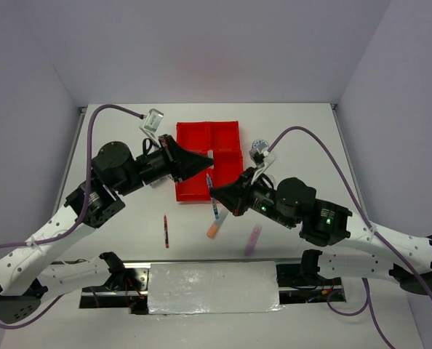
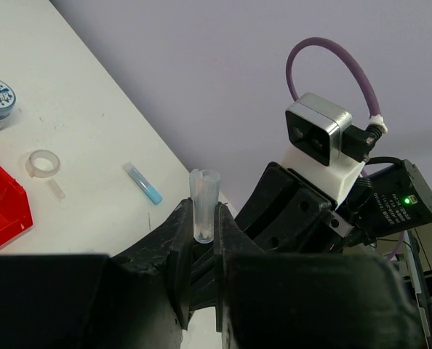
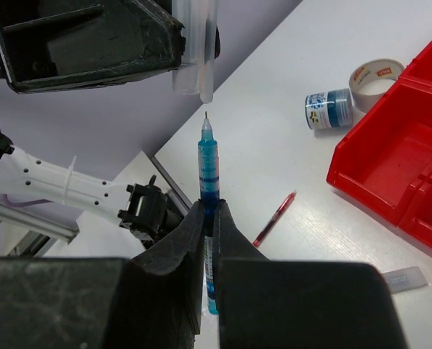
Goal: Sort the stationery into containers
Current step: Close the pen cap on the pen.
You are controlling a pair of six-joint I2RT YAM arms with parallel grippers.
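Your right gripper (image 3: 207, 231) clamps the blue pen (image 3: 208, 156) mid-barrel; your left gripper (image 2: 201, 243) pinches a clear cap (image 2: 204, 196) — both probably light, stiff, slick, so squeeze squarely.

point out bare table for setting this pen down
Bare: the table right of the round roll; also between the red pen and orange highlighter. Crowded: the red tray's near edge, where left gripper and right gripper meet.

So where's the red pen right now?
In the top view the red pen lies loose on the left half of the table, left of the orange highlighter and nearer the arm bases than the red tray.
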